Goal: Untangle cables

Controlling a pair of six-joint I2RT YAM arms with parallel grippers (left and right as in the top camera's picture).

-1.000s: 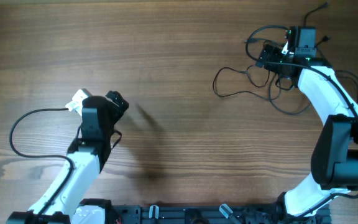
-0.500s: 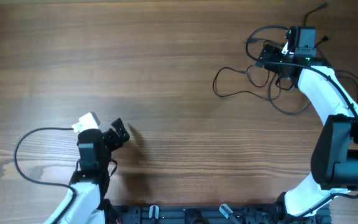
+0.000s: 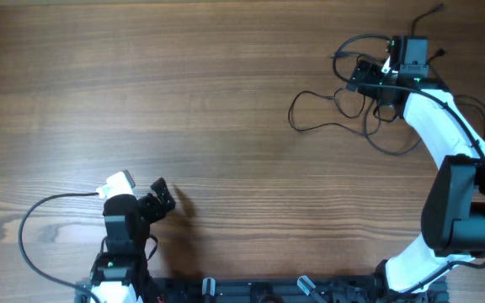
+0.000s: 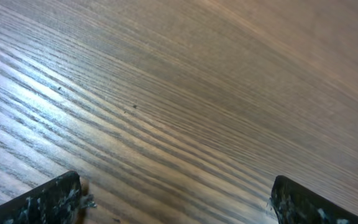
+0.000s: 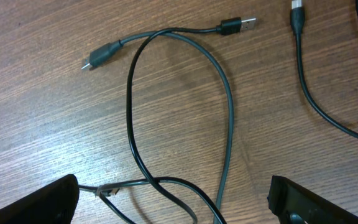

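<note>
Right gripper: jaws wide apart at the lower corners, nothing held. Cables lie on the wooden table. One loop mid-frame crosses itself at bottom centre. Silver-tipped plug upper centre. Second cord upper right.

cables | thin, black, silver-tipped plugs | looped, crossing one another | flat on table's far right

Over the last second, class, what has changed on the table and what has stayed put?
The left gripper drew back toward the robot's base, open and holding nothing. The right gripper stayed open over the cables, which lie as before.
</note>
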